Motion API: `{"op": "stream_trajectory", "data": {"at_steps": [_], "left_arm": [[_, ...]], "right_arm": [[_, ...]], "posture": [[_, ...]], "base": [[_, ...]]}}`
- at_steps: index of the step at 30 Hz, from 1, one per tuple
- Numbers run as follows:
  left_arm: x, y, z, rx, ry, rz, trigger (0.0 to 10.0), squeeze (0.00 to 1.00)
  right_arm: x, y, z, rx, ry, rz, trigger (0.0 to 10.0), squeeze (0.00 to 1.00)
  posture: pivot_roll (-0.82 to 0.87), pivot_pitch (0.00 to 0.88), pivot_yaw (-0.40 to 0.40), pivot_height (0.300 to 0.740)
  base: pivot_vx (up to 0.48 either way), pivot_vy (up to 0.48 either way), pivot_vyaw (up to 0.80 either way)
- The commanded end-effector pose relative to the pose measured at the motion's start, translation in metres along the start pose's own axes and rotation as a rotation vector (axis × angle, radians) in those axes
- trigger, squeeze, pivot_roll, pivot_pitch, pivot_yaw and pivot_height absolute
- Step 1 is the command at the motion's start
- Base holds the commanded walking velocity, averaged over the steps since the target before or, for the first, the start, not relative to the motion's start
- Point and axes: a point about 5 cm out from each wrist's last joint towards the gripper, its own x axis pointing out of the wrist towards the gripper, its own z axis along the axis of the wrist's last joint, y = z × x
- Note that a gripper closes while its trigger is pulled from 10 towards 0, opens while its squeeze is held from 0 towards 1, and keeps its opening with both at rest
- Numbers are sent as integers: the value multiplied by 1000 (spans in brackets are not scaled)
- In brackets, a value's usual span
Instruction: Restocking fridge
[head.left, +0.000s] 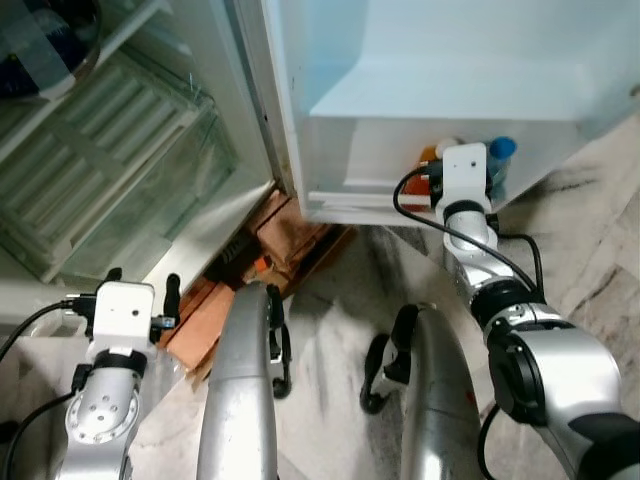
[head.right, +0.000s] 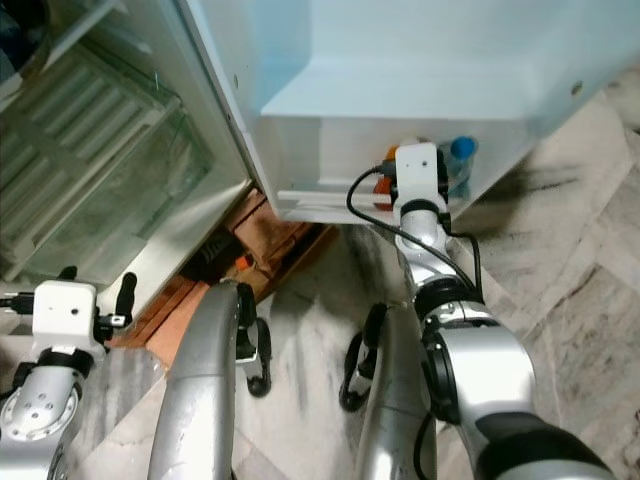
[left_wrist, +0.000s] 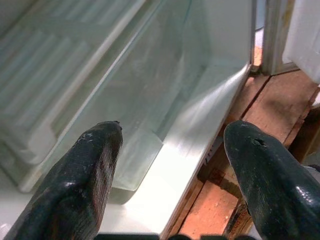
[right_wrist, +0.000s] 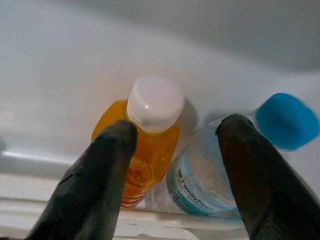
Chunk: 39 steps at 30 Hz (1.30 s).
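my right gripper is up at the lowest shelf of the open fridge door, and the thing the next move turns on sits straight ahead of it: an orange bottle with a white cap, standing upright in the door shelf, its long axis vertical. in the right wrist view the bottle lies between my two black fingers but off toward one of them, almost against it, with a wide gap to the other. the fingers are spread wide and grip nothing. just beside the orange bottle, touching or nearly so, stands a clear water bottle with a blue cap and a pale label; it leans a little, and part of it also falls inside my finger gap. i judge that closing now would risk catching both, so i would shift across to centre on one bottle, or back out if it is already placed. my right arm is plainly the nearer one. my left gripper hangs low by the fridge's bottom drawer, fingers apart and empty, above the wooden planks under the fridge.
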Motion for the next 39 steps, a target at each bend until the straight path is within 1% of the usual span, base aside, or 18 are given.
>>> {"op": "stream_trajectory", "data": {"at_steps": [1, 6, 12, 13, 16, 17, 19, 20, 21, 22, 23, 24, 25, 26, 27, 28, 31, 39], "left_arm": [[-1, -2, -10, 13, 37, -22, 10000, 0], [7, -3, -10, 12, 24, -18, 10000, 0], [17, -6, -15, 2, 30, -17, 10000, 0], [18, -7, -19, -8, 45, -21, 10000, 0], [19, -11, -24, -21, 64, -36, 10000, 0], [19, -14, -27, -30, 65, -46, 10000, 0], [20, -17, -29, -38, 66, -46, 10000, 0], [21, -19, -30, -49, 63, -35, 10000, 0], [21, -19, -30, -49, 63, -35, 10000, 0], [22, -19, -31, -57, 62, -27, 10000, 0], [23, -21, -31, -68, 57, -15, 10000, 0], [23, -21, -31, -68, 57, -15, 10000, 0], [25, -22, -31, -71, 53, -12, 10000, 0], [27, -23, -31, -73, 50, -10, 10000, 0], [27, -23, -31, -73, 50, -10, 10000, 0], [30, -26, -30, -78, 44, -20, 10000, 0], [32, -29, -30, -80, 40, -33, 10000, 0], [34, -33, -35, -96, 36, -32, 10000, 0]], "right_arm": [[2, 0, 4, 27, 7, 6, 10000, 1000], [7, 5, 17, 53, -20, 45, 10000, 1000], [5, 22, 27, 114, -56, 172, 10000, 1000], [1, 28, 26, 125, -76, 218, 10000, 1000], [-8, 34, 19, 142, -106, 271, 10000, 1000], [-22, 35, 9, 141, -155, 301, 10000, 1000], [-36, 35, -1, 168, -174, 319, 10000, 1000], [-53, 35, -12, 187, -195, 336, 10000, 910], [-53, 35, -12, 187, -195, 336, 10000, 910], [-63, 35, -17, 189, -203, 340, 10000, 643], [-78, 36, -26, 212, -180, 323, 10000, 0], [-78, 36, -26, 212, -180, 323, 10000, 0], [-87, 34, -30, 217, -178, 302, 10000, 0], [-94, 33, -30, 181, -198, 297, 10000, 0], [-94, 33, -30, 181, -198, 297, 10000, 0], [-103, 32, -33, 229, -169, 273, 10000, 0], [-109, 29, -34, 242, -165, 259, 10000, 0], [-115, 4, -42, 185, -115, 220, 10000, 0]], "posture": [[250, 341, 51, 596], [233, 316, 44, 596], [187, 256, 37, 596], [167, 236, 34, 596], [147, 214, 24, 596], [140, 193, 10, 596], [131, 163, -2, 596], [109, 142, 3, 596], [109, 142, 3, 596], [104, 133, 4, 596], [94, 117, 10, 596], [94, 117, 10, 596], [84, 109, 16, 596], [79, 102, 17, 596], [79, 102, 17, 596], [63, 88, 21, 596], [53, 77, 20, 601], [35, 61, 8, 656]], "base": [[0, 0, 0], [0, 0, 0], [0, 0, 0], [0, 0, 0], [0, 0, 0], [0, 0, 0], [0, 0, 0], [0, 0, 0], [0, 0, 0], [0, 0, 0], [0, 0, 0], [0, 0, 0], [0, 0, 0], [0, 0, 0], [0, 0, 0], [0, 0, 0], [0, 0, 0], [0, 0, 0]]}}
